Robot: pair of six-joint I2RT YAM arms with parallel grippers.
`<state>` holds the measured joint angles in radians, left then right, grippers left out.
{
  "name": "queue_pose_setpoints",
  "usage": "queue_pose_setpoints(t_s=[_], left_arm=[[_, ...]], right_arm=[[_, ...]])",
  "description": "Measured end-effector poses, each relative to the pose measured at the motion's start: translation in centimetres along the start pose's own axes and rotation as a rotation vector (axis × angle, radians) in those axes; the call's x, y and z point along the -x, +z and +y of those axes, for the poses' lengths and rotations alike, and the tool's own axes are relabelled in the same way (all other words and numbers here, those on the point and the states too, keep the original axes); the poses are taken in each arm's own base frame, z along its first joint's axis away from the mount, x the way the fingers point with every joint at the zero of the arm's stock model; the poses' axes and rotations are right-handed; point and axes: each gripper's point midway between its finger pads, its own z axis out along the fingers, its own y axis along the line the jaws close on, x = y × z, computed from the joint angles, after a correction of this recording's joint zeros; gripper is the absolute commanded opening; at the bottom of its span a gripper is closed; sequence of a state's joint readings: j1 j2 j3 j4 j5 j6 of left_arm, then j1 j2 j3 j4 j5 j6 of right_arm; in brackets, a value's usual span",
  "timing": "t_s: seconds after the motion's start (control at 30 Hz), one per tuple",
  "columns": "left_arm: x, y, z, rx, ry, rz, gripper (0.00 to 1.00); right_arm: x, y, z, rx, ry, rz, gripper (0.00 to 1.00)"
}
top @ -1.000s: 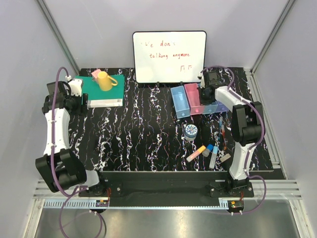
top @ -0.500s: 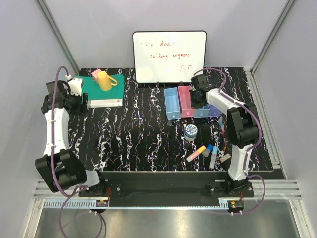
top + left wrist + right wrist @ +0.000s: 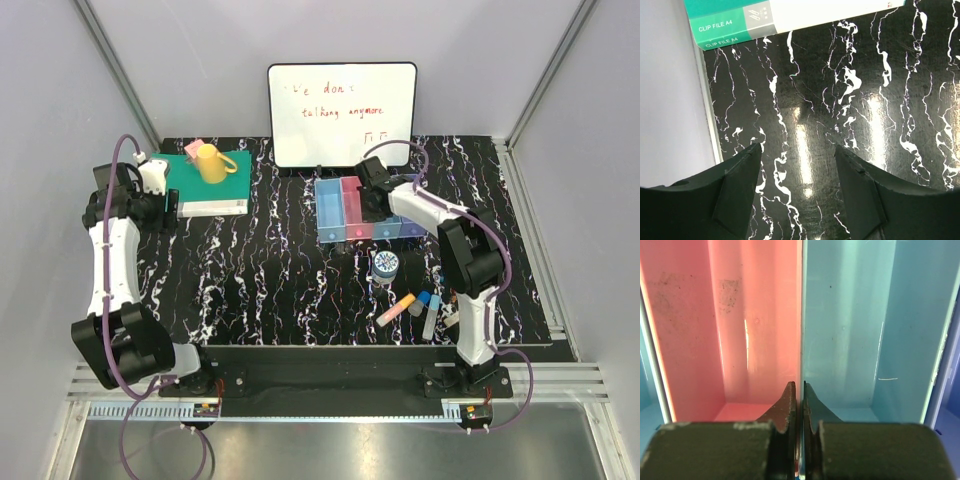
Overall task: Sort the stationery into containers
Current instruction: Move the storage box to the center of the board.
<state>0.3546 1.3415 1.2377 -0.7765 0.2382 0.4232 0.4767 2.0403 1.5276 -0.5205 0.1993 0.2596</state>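
Note:
The containers are a row of joined translucent bins, the leftmost blue (image 3: 328,212), then pink-red (image 3: 351,208), another blue and purple (image 3: 415,228), at the table's back middle. My right gripper (image 3: 373,202) is shut on the shared wall between the pink bin (image 3: 740,330) and the blue bin (image 3: 855,330); its fingertips (image 3: 800,390) pinch that wall. The stationery lies in front: a patterned roll (image 3: 384,265), an orange-pink marker (image 3: 396,310), blue-capped markers (image 3: 428,310), thin pens (image 3: 447,262) and a tan block (image 3: 455,319). My left gripper (image 3: 172,208) is open and empty above bare table (image 3: 797,155).
A whiteboard (image 3: 342,115) stands at the back. A green book (image 3: 205,182) with a yellow mug (image 3: 210,162) on it lies at the back left; its label end shows in the left wrist view (image 3: 790,15). The table's left edge (image 3: 707,115) is close to my left gripper.
My right gripper has dragged the row of bins leftward across the back of the table, and the row has swung straighter. The left arm and the loose stationery have not moved.

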Motion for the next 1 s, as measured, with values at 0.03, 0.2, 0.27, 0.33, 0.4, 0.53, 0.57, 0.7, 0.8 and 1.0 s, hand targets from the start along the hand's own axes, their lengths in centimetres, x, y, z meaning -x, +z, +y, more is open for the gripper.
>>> queue_pose_setpoints(t_s=[0.03,0.2,0.27,0.33,0.4,0.53,0.57,0.7,0.8,1.0], left_arm=[[0.0,-0.1,0.0,-0.002,0.0,-0.001,0.66],[0.1,-0.6,-0.2,-0.003,0.002,-0.011,0.66],[0.1,-0.7,-0.3,-0.006,0.002,-0.011,0.66],[0.1,-0.7,-0.4,-0.009,0.002,-0.011,0.66],[0.1,-0.7,-0.4,-0.01,0.002,-0.01,0.66],[0.4,-0.9,-0.4,-0.009,0.006,-0.015,0.66],[0.5,-1.0,-0.4,-0.009,0.007,-0.017,0.66],[0.7,-1.3,-0.4,-0.01,0.008,-0.02,0.66],[0.8,-1.4,-0.4,-0.012,0.01,-0.021,0.66],[1.3,-1.7,-0.3,-0.008,0.019,-0.032,0.66]], right_arm=[[0.2,0.1,0.5,0.003,-0.003,-0.004,0.0],[1.0,0.7,3.1,0.03,-0.024,-0.018,0.0],[1.2,0.8,3.9,0.039,-0.03,-0.023,0.0],[1.2,0.8,4.8,0.048,-0.037,-0.025,0.0],[1.1,0.7,5.3,0.05,-0.042,-0.026,0.0],[0.8,0.5,6.2,0.053,-0.038,-0.026,0.0],[0.7,0.4,6.5,0.054,-0.033,-0.025,0.0],[0.2,0.1,7.6,0.061,-0.013,-0.019,0.0],[-0.2,-0.1,8.5,0.066,-0.005,-0.017,0.0],[-0.5,-0.3,10.3,0.075,0.018,-0.012,0.0]])
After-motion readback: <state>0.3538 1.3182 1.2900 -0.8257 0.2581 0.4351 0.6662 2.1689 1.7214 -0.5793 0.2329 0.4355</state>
